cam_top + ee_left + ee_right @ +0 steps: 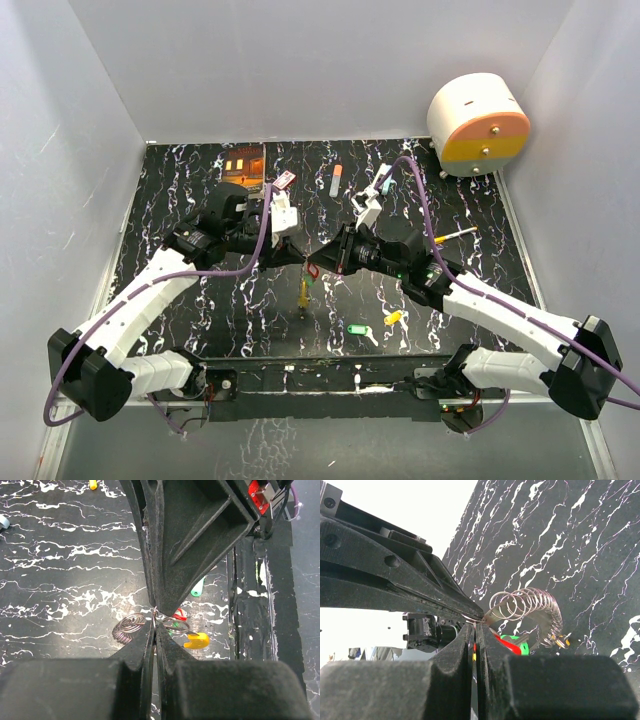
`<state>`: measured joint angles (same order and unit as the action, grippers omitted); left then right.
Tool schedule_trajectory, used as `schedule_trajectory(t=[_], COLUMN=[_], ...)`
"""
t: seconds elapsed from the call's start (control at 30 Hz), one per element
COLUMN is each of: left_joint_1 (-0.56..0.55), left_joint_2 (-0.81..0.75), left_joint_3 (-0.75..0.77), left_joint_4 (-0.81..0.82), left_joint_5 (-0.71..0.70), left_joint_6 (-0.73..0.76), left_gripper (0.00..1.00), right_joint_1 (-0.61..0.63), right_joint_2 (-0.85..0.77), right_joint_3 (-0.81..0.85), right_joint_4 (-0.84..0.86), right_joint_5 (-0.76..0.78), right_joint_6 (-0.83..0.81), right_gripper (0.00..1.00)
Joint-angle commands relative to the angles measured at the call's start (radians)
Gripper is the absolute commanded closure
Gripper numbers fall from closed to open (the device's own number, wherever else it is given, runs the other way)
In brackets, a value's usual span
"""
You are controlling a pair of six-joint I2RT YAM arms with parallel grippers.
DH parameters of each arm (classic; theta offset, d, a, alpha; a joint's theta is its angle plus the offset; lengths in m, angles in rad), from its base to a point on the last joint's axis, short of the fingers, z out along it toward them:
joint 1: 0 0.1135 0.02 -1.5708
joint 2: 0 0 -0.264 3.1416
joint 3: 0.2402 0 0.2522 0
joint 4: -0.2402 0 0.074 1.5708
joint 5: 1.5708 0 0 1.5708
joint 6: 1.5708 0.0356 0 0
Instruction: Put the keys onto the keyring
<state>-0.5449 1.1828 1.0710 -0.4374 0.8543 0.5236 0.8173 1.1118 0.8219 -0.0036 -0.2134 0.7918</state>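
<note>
The left gripper (pixel 156 626) fills the foot of its wrist view, its black fingers pressed together with a thin wire of the keyring (pixel 129 627) nipped at their very tips. The right gripper (pixel 475 629) fills the foot of its own view likewise, fingers closed to a hairline slit on the same wire. The two sets of tips meet nose to nose, touching or all but, over the middle of the table (pixel 480 210), and the keyring appears to be held off the surface between them. Its silvery coil springs sideways from the pinch point and curls down in an arc. From the left wrist it shows as a small spiral just beside the tips, with a plain wire ring on the other side. A red key (pixel 510 646) and a green key (pixel 520 639) hang together just under the coil, close below the right fingers; whether they are threaded on the wire cannot be told. In the top view something yellow dangles beneath the meeting point. A loose green key (pixel 358 329) and a yellow key (pixel 393 317) lie flat on the table nearer the arm bases, apart from both grippers. The marker (pixel 335 180) and card (pixel 285 180) lie towards the far wall.
</note>
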Motion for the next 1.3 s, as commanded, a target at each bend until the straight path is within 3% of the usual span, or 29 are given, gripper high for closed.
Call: schedule_trajectory(t=[0.0,0.77,0.93,1.27], left_joint_1=[-0.009,-0.013,-0.013,-0.012], left_joint_2=[-0.047,-0.089,-0.095,-0.104], left_joint_3=[0.021,0.005,-0.005,-0.052], left_joint_4=[0.028,0.086,0.095,0.170], left_joint_5=[0.131,0.175,0.184,0.239], left_joint_6=[-0.038,-0.086,-0.095,-0.165], left_gripper=[1.00,1.00,1.00,1.00], right_joint_1=[-0.004,-0.004,-0.004,-0.004], right_joint_2=[-0.023,-0.091,-0.113,-0.263], right_joint_3=[0.013,-0.058,-0.062,-0.039], right_joint_4=[0.056,0.037,0.036,-0.009], right_joint_5=[0.031,0.072,0.058,0.053], right_joint_6=[0.006,0.046,0.021,-0.277], right_gripper=[0.93,0.93,0.67,0.69])
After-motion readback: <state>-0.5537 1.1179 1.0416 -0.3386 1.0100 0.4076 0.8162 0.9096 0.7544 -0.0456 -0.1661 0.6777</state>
